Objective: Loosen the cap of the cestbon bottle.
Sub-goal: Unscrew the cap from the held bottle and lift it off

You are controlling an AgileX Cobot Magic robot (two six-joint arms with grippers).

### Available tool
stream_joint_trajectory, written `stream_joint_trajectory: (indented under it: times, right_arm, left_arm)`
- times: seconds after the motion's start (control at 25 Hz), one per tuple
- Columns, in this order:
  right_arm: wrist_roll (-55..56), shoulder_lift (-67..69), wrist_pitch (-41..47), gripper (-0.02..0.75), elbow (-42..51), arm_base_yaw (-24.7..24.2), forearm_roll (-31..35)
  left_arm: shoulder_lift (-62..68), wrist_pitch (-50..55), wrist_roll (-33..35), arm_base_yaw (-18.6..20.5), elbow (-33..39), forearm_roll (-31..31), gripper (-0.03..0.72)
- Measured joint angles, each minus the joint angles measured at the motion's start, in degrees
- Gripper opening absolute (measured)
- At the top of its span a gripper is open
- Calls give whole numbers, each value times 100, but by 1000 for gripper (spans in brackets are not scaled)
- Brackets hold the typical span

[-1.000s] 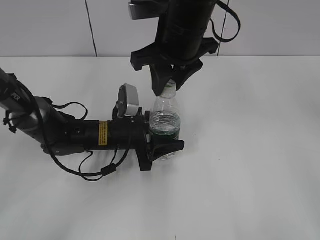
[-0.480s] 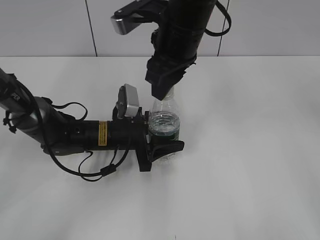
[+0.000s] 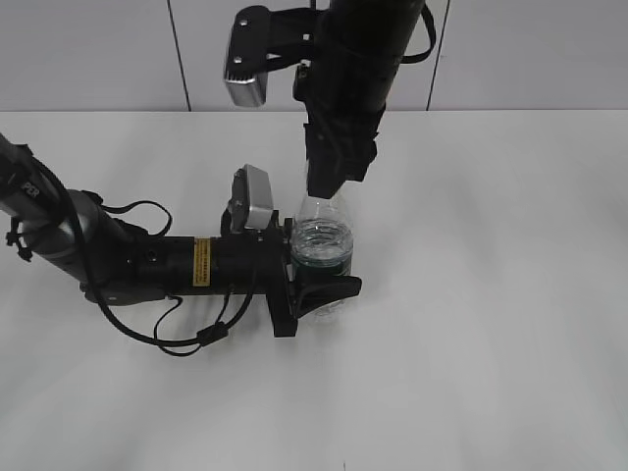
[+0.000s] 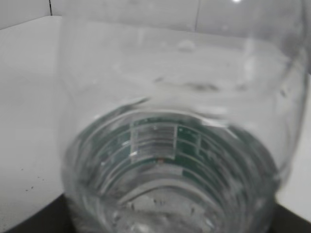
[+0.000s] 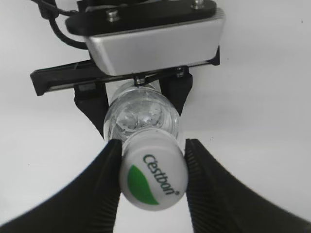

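Cap (image 5: 153,175): white top with green leaf mark, "Cestbon" legible. It sits between the right gripper (image 5: 151,180) fingers (image 5: 99,184), which press against both its sides. Bottle (image 3: 323,245) stands upright mid-table, clear, with a dark green label band; water visible through its wall. Left gripper (image 3: 319,285) lies low and clamps the bottle's lower body. Table (image 3: 491,294) plain white; grey panelled wall (image 3: 88,54) behind.

Right gripper (image 3: 327,188) rotated about vertical axis over last second, fingers closed onto cap (image 5: 153,180); wrist camera housing (image 3: 246,75) swung round to upper left.
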Motion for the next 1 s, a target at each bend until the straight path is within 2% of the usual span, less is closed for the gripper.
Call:
stream_joint_trajectory:
  times: [0.24, 0.56, 0.92, 1.0]
  right_arm:
    - [-1263, 0, 24, 297, 0, 0, 26]
    - [-1716, 0, 41, 297, 0, 0, 21]
    - [-1078, 0, 41, 301, 0, 0, 10]
    - [-778, 0, 19, 355, 0, 0, 5]
  left_arm:
    - [0, 5, 31, 0, 0, 6, 409]
    - [0, 5, 55, 0, 0, 6, 409]
    - [0, 5, 55, 0, 0, 11, 409]
    - [0, 5, 22, 0, 0, -6, 409]
